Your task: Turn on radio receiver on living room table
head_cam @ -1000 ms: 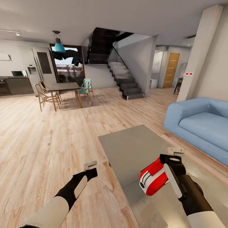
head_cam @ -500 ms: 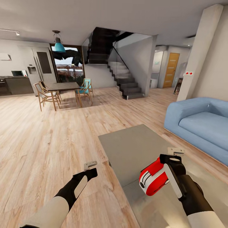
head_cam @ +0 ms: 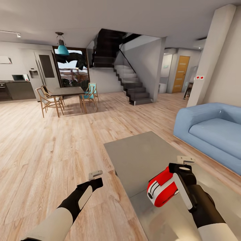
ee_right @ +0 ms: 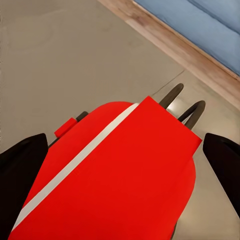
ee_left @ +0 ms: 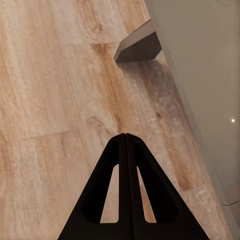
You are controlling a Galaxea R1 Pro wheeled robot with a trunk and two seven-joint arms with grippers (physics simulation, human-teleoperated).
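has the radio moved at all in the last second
No. The radio sits at the same spot against the grey table, with the right gripper around it as before.

I am looking across a pale wooden floor [head_cam: 50, 144] that is stretching back to a dark dining table [head_cam: 68, 91] with wooden chairs [head_cam: 47, 100] and two teal chairs [head_cam: 89, 93]. A teal pendant lamp [head_cam: 62, 49] is hanging above it. A dark staircase [head_cam: 132, 85] is rising behind, an orange door [head_cam: 181, 74] is showing beyond, and a blue sofa [head_cam: 211, 130] is sitting at the right.
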